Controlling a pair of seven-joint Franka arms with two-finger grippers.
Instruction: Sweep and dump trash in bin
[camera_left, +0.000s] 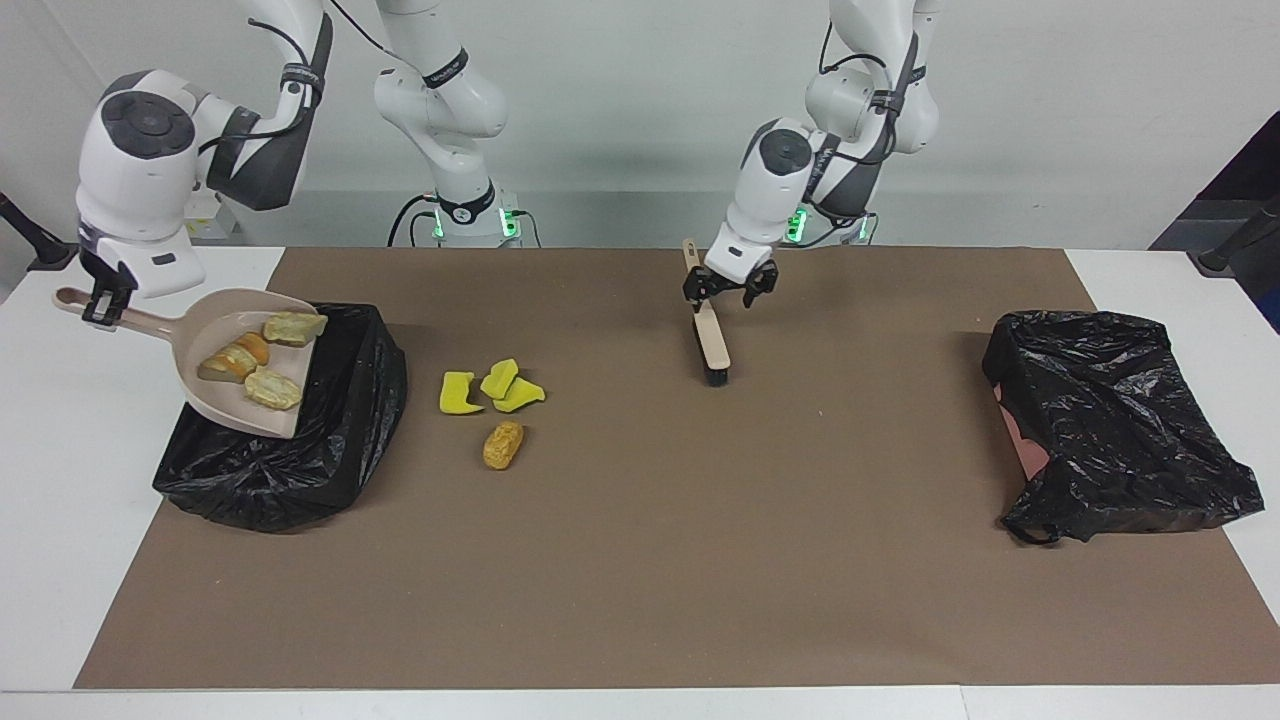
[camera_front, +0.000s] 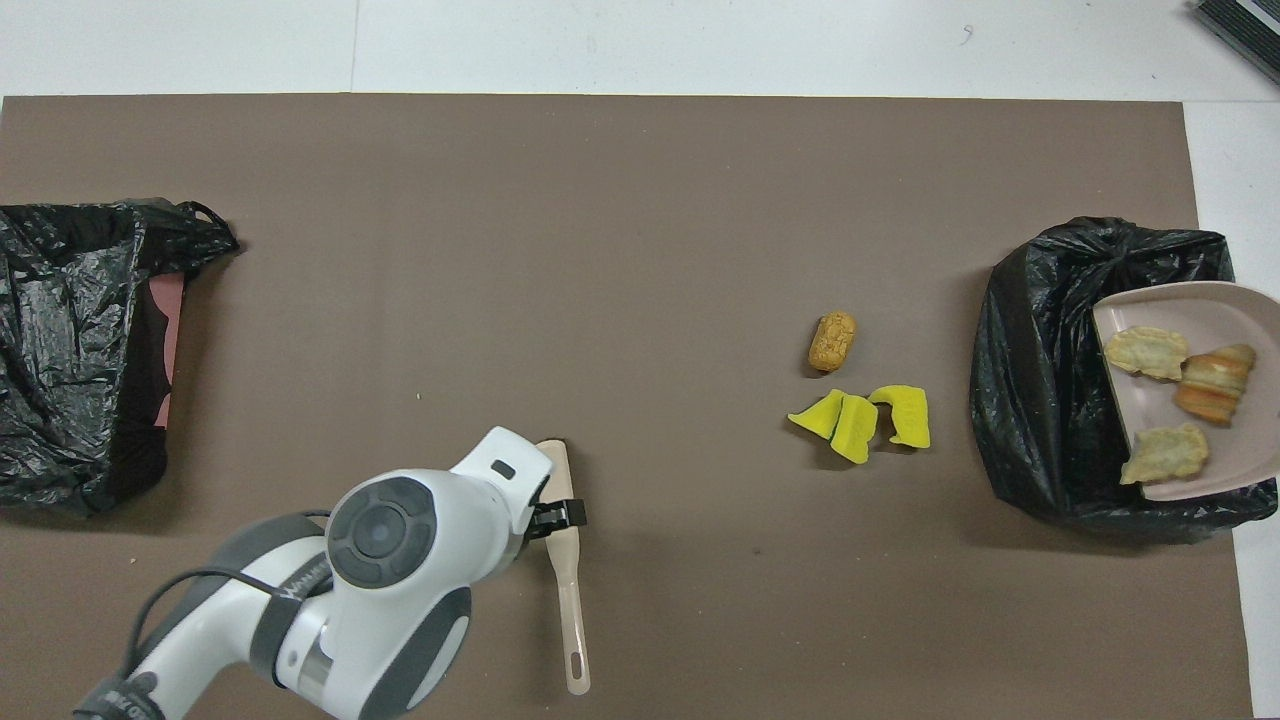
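Calling the mat (camera_left: 700, 550) a clock face from the robots' end, 12 being farthest from them.

The right gripper (camera_left: 100, 305) is clamped on the handle of the dustpan (camera_left: 195, 330), out past 3 o'clock. The pan hangs tipped over the black bin bag (camera_left: 330, 440), its lip pointing down toward the opening. Three bits of trash sit in it: two pale crusty lumps (camera_left: 295, 327) and an orange croissant-looking one (camera_left: 235, 358). Nothing looks dumped yet.

The left gripper (camera_left: 730, 285) has its fingers spread wide, right over the handle of the brush (camera_left: 712, 345) at roughly 6 o'clock. The brush lies on the mat, and as far as I can tell it isn't gripped.

The rest of the trash is on the mat between 3 and 4 o'clock, near the bin: three yellow sponge pieces (camera_left: 490, 388) in a tight cluster, with an orange-brown lump (camera_left: 503, 444) just beside them on their 12 o'clock side. A second black bag (camera_left: 1110, 420) sits at 9 o'clock, well apart from everything.

My guess on handling: this stuff is light. The crusty lumps should slide off the smooth pan with more tilt, but they could shed crumbs. The sponges are soft and will probably skitter ahead of the bristles, so use slow strokes. I wouldn't pinch any of it. Take hold of the brush mid-handle and hold the pan by its handle.
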